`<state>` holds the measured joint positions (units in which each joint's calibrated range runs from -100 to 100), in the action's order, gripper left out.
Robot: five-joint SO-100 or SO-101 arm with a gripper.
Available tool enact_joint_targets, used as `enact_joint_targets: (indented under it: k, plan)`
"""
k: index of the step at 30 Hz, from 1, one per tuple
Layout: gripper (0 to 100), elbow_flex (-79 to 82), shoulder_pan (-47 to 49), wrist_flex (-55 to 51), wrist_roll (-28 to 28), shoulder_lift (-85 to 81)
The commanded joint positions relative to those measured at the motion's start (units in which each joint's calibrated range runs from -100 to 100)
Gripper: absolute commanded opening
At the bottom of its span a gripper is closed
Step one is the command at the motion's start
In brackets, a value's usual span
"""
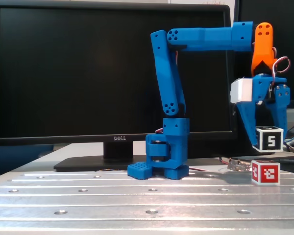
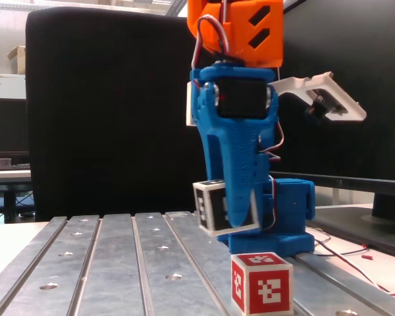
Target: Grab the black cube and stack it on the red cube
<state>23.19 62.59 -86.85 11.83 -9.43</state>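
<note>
Both fixed views show the pick step complete and the stacking step outstanding. The claw [image 1: 268, 142] points downward and pinches the black cube [image 1: 269, 141] between its two blue fingers [image 1: 248, 125]; the cube hangs clear of the slotted metal table [image 1: 137, 196]. The red cube [image 1: 265, 172] rests on the table just below the claw, a little toward the arm's base [image 1: 165, 159] in this view, with a clear gap between the two cubes. In the other fixed view the claw [image 2: 232, 214] holds the black cube [image 2: 210, 209] slightly tilted, above and behind the red cube [image 2: 262, 284], which stands nearest the camera. As a judgement, what remains is to centre the held cube over the red one, lower it until the faces meet, and part the fingers; the tilt could make it seat unevenly. Legible markings: a white numeral "5" on the black cube's face, a white blocky glyph on the red cube's faces, and the "DELL" badge on the bezel of the monitor [image 1: 112, 73] behind the arm.
</note>
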Motion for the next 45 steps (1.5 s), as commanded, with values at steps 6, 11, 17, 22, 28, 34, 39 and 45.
enact_joint_targets:
  k: [6,11,17,22,28,34,39,45]
  plan:
    - [15,-0.26,2.63,0.02,-2.47,-2.68]
    - [15,1.55,3.82,-0.32,-2.52,-2.68]
    - [15,2.28,4.55,-0.07,-3.47,-2.68]
    - [15,1.91,6.03,0.87,-3.63,-2.68]
    - [15,2.46,6.25,3.61,-3.63,-2.68]
    - [15,2.64,6.25,3.69,-3.63,-2.68]
    - [15,3.99,6.10,3.52,-3.63,-2.60]
    - [15,4.54,6.18,3.95,-3.63,-2.60]
